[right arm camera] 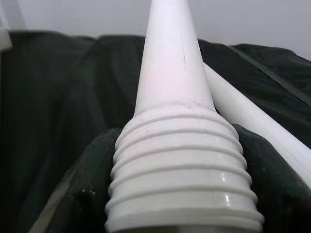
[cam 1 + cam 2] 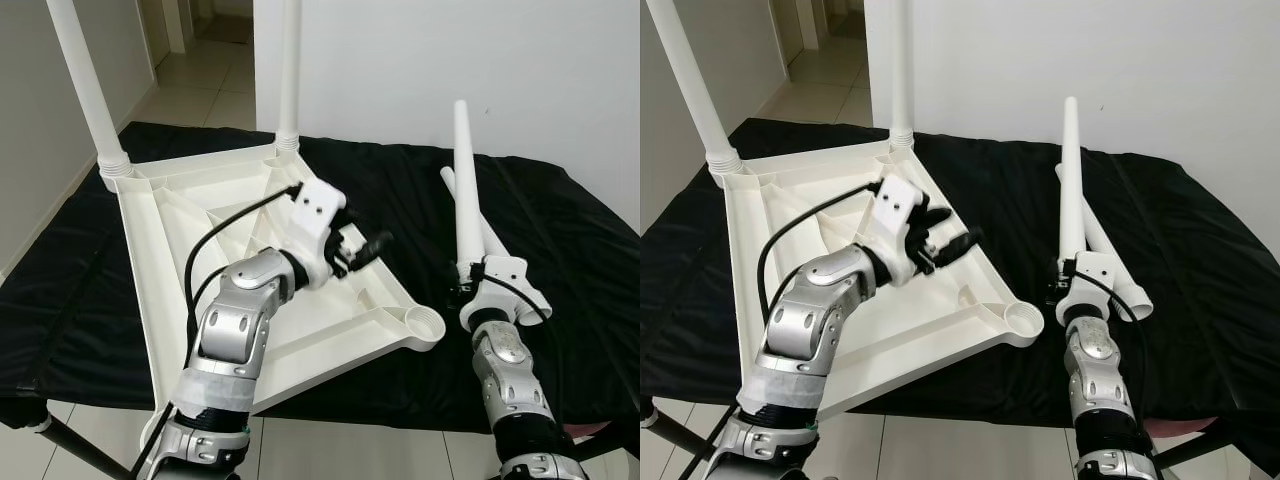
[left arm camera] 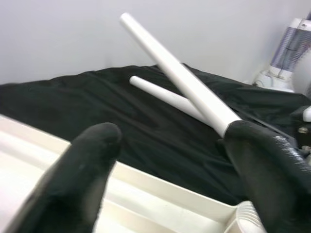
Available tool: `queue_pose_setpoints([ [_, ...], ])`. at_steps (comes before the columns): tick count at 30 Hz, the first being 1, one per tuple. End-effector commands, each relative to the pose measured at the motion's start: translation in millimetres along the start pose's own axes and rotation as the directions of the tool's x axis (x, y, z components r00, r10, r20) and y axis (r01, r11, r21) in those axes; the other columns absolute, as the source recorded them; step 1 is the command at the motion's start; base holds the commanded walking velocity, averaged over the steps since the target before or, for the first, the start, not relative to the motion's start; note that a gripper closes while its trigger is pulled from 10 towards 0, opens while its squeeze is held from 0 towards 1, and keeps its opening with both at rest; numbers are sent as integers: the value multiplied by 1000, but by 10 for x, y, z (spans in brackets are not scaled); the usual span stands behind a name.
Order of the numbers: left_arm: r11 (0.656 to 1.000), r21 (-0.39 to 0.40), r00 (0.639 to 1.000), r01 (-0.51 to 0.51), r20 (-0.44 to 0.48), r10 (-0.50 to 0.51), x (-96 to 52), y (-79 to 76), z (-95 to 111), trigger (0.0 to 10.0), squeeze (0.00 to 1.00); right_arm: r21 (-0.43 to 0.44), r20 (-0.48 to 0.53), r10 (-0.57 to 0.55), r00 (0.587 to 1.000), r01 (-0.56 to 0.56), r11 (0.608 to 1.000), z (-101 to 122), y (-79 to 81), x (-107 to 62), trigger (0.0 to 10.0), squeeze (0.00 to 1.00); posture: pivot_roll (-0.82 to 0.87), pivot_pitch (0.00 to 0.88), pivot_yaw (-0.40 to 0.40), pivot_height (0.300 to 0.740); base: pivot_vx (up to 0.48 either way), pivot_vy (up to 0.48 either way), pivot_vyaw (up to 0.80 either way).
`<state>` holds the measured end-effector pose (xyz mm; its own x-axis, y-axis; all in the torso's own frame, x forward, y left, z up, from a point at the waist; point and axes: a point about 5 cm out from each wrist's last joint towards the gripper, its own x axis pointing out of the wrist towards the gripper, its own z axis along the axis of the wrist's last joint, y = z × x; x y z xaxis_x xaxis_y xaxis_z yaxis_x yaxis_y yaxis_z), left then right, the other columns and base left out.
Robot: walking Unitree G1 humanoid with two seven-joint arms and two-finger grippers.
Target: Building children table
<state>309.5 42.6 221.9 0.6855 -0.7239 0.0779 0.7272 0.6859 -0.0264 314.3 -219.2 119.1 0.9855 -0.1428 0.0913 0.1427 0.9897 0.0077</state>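
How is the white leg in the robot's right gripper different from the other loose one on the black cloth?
The held leg slants up and away, its threaded end clamped in the right gripper; the loose leg lies flat on the black cloth, touched by no gripper. The held leg rises clear of the cloth, while the loose leg runs behind it, partly hidden. Both are plain white tapered tubes, like the two already standing in the tabletop.
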Motion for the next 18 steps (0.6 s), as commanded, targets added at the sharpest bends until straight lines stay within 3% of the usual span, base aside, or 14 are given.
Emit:
queue_pose_setpoints([
  [1,999,-38,1000,16,10,-15,23,-33,35,10000,1000,39,89,10,996,-14,999,130,1,-11,10000,0,-80,0,-52,740,0,0,0],
  [6,992,-117,999,52,14,-51,55,-5,66,10000,1000,75,197,100,975,-116,990,243,147,-86,10000,0,-103,0,-24,740,0,0,0],
  [7,988,-136,997,77,11,-76,77,-12,80,10000,804,73,218,131,967,-150,986,261,201,-110,10000,0,-104,0,-18,740,0,0,0],
  [8,988,-136,997,77,11,-76,77,-12,80,10000,804,73,218,131,967,-150,986,261,201,-110,10000,0,-104,0,-18,740,0,0,0],
  [9,982,-157,994,108,1,-110,100,-29,87,10000,0,61,234,154,960,-173,983,276,245,-125,10000,0,-104,0,-15,740,0,0,0],
  [14,967,-196,985,160,-29,-169,149,-62,97,10000,0,31,255,204,945,-219,975,297,334,-129,10000,0,-101,0,-9,740,0,0,0],
  [16,934,-291,973,205,-47,-228,183,-112,140,10000,0,22,287,274,918,-292,956,335,462,-145,10000,0,-89,0,-11,740,0,0,0],
  [18,927,-309,970,212,-49,-238,187,-123,152,10000,0,23,294,286,912,-306,952,343,485,-151,10000,0,-89,0,-11,740,0,0,0],
])
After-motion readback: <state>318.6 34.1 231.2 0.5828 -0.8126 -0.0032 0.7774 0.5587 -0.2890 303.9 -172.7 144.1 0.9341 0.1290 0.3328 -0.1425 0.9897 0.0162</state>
